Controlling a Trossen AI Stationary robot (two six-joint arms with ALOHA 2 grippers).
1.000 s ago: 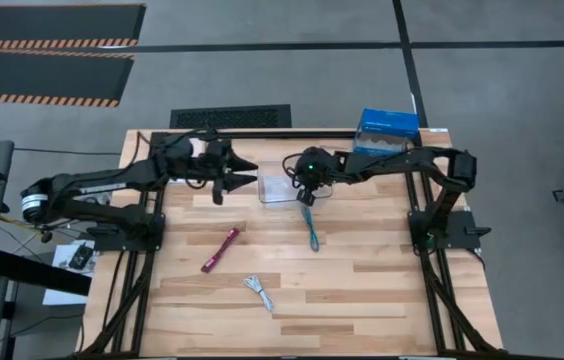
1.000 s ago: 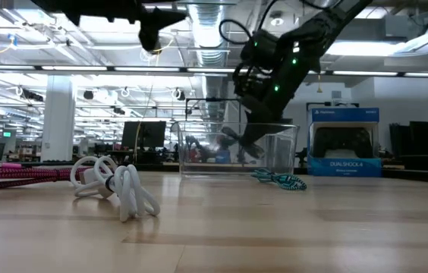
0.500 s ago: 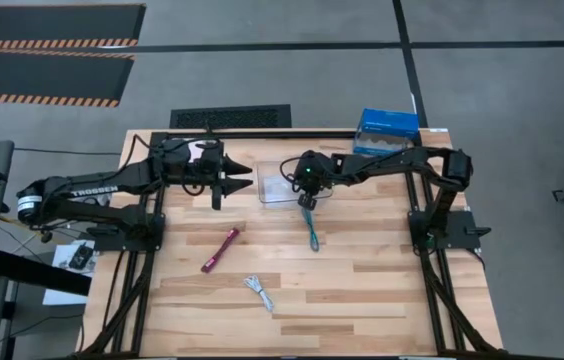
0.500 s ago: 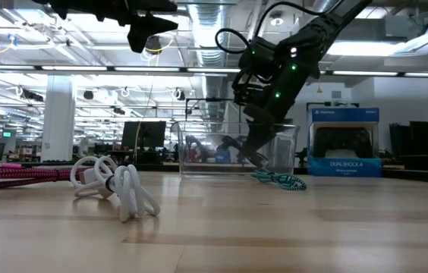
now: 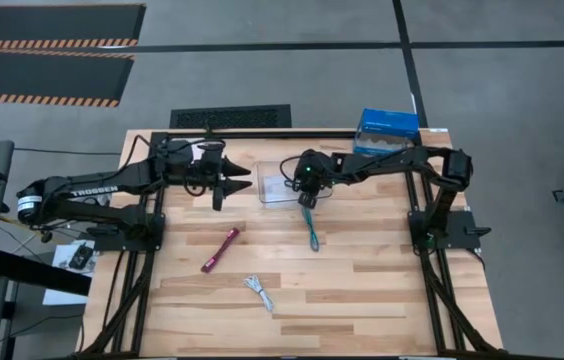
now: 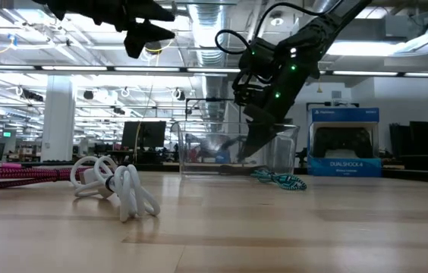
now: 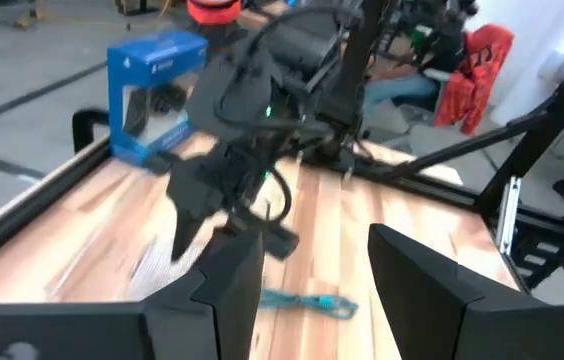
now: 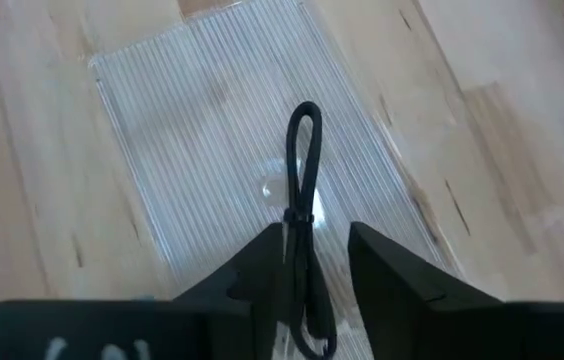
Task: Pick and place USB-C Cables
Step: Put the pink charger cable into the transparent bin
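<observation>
The right claw (image 5: 305, 199) hung over the clear bin (image 5: 274, 188) near the far edge of the counter (image 5: 362, 300), its fingers parted a little. The black cable (image 8: 302, 210) lay directly below and between those fingers on the ribbed bin floor, its long axis running straight away from the claw, loop end farthest out. In the right wrist view the cable ran down the gap without clearly touching either finger, so it looked let go rather than gripped, though its near end was hidden behind the fingers. Judged from that, this cable's placing was about done.

The three other cables were outside the bin. The teal cable (image 5: 313, 233) lay just on the near side of the bin, almost under the right claw, its length pointing from the bin toward the near edge. The red cable (image 5: 220, 250) lay toward the left edge, angled, and the white cable (image 5: 258, 291) was nearest the near edge.

The left claw (image 5: 244, 178) waited just left of the bin, above the counter, fingers partly open and empty.

The teal cable was nearer the right claw, which would probably have to turn across that line to pinch it.
</observation>
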